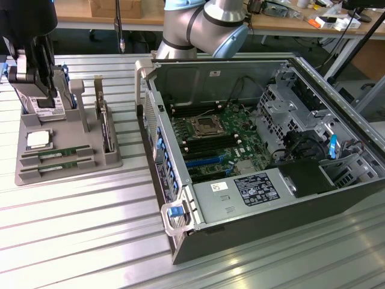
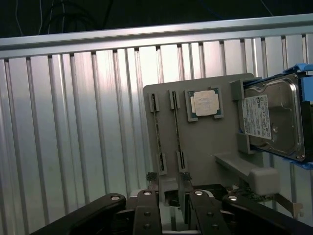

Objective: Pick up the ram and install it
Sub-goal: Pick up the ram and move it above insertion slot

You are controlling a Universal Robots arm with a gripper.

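green ram (image 2: 158, 137) in grey holder (image 2: 205, 142), end effector (image 2: 169, 178) partly open and empty, drive label (image 2: 255, 115) unreadable

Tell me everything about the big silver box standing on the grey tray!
That is a hard drive. It is a flat, silvery metal box with a white printed label on its face and blue plastic rails along its edges. It stands on edge at one end of the grey parts holder, held between the holder's grey clips, near the square processor chip.
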